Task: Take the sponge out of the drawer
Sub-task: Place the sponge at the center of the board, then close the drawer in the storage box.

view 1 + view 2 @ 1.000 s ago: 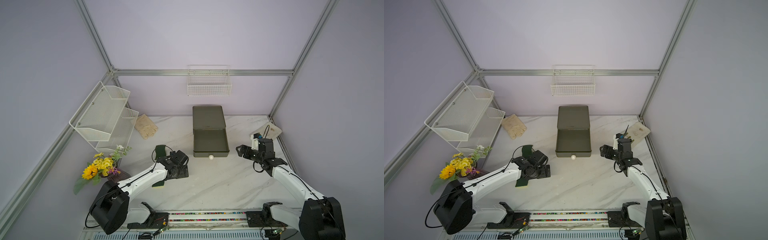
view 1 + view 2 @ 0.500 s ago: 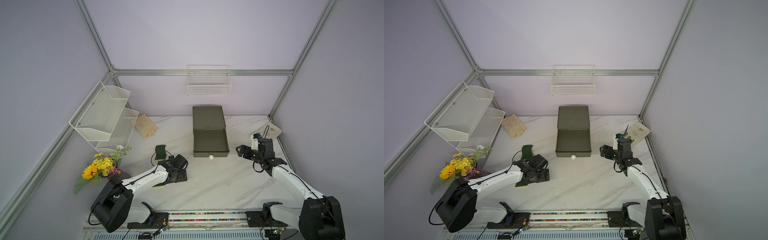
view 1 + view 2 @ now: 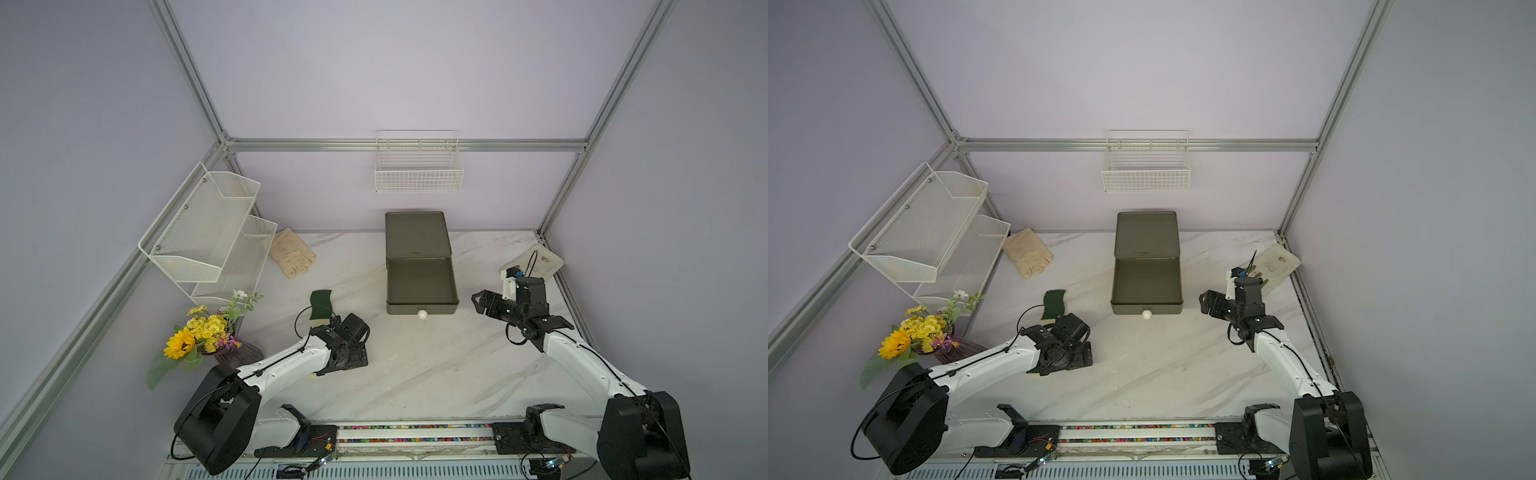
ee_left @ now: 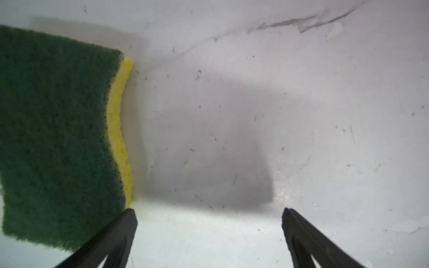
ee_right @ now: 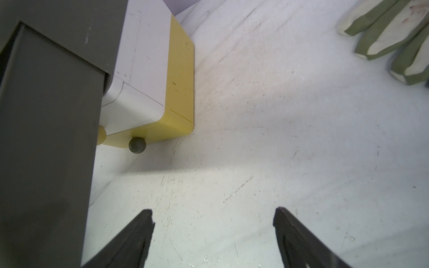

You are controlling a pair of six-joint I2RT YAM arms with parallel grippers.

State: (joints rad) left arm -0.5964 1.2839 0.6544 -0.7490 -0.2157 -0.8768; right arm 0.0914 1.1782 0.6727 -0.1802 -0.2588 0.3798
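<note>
Lying where: sponge flat on the marble tabletop, green side up, outside the drawer, abt 9 o'clock from it (12 = back wall), clear gap btw them.
Left gripper: fingers spread wide, holding nothing. In top views it sits abt 5 o'clock from sponge. In wrist cam one fingertip is just beside sponge's corner; touching or not, can't tell.
Drawer: pulled out toward 6 o'clock, tray bare inside in both top views, white knob on its front.
Right gripper: fingers apart, nothing btw them; at 3 o'clock from drawer, near but not touching.
Done: sponge is out, but the main job doesn't look complete yet.
Left to do: grip the sponge, I'd judge; task says nothing abt shutting drawer.
Top views only: whole layout, drawer interior, glove at 11 o'clock from sponge, flowers at 8 o'clock.
Left wrist only: close-up of sponge's yellow foam layer along its wavy long side, plus scour-pad texture. Drawer not in shot.
Right wrist only: pale-and-yellow box w/ dark ball knob, beside a dark grey panel; can't match that box to anything in top views. Also a green-tipped glove. Sponge not in shot.
</note>
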